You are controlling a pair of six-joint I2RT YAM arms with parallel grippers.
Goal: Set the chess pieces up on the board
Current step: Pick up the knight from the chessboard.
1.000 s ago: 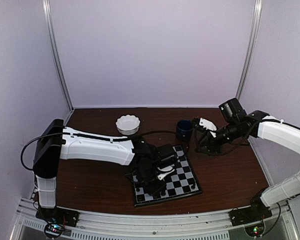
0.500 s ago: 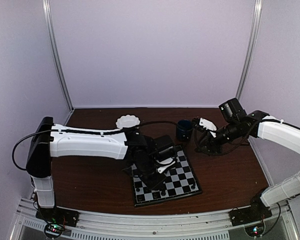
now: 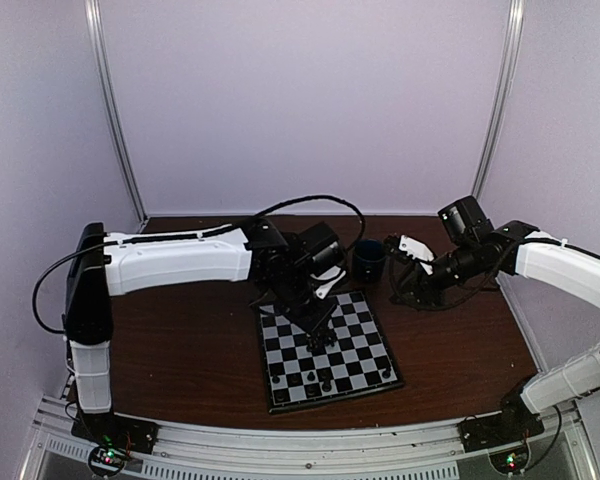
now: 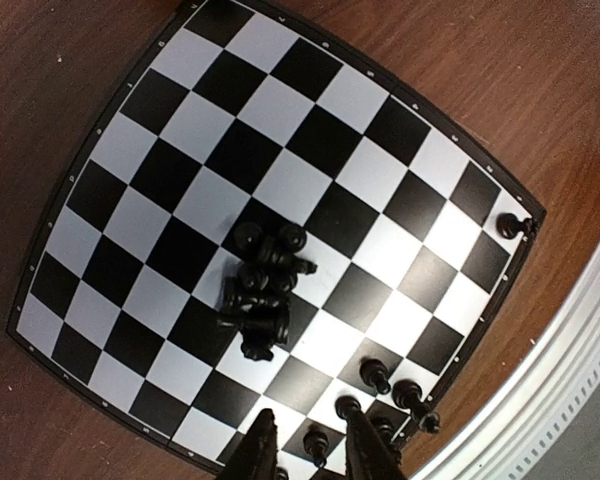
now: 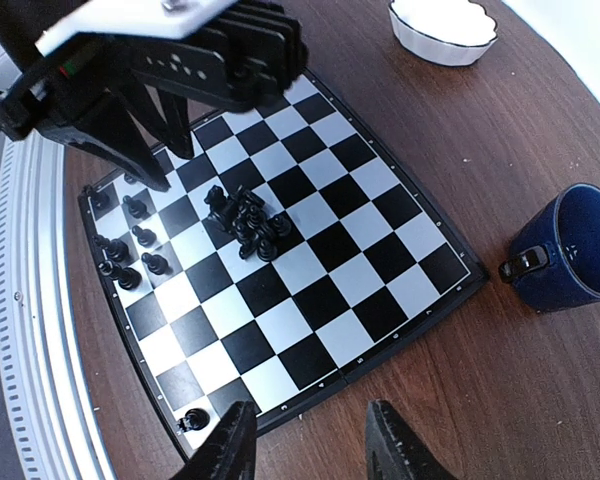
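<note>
The board (image 3: 325, 350) lies at the table's near middle. A pile of fallen black chess pieces (image 4: 263, 290) lies around its centre; it also shows in the right wrist view (image 5: 248, 220). Several pieces stand (image 4: 376, 376) along the near left edge (image 5: 130, 240). One stands alone in the near right corner (image 4: 510, 225) (image 5: 190, 419). My left gripper (image 3: 313, 312) hangs above the board's far half, open and empty (image 4: 310, 455). My right gripper (image 3: 402, 282) is open and empty (image 5: 310, 455), right of the board's far right edge.
A dark blue mug (image 3: 368, 258) (image 5: 570, 250) stands just beyond the board's far right corner, next to my right gripper. A white scalloped bowl (image 5: 442, 25) stands farther back left; my left arm hides it in the top view. A metal rail (image 3: 310, 450) runs along the near edge.
My left gripper has risen off the board's near middle and drawn back toward its far edge, arm stretching out. The pile stays on the board. The right arm has not moved.
</note>
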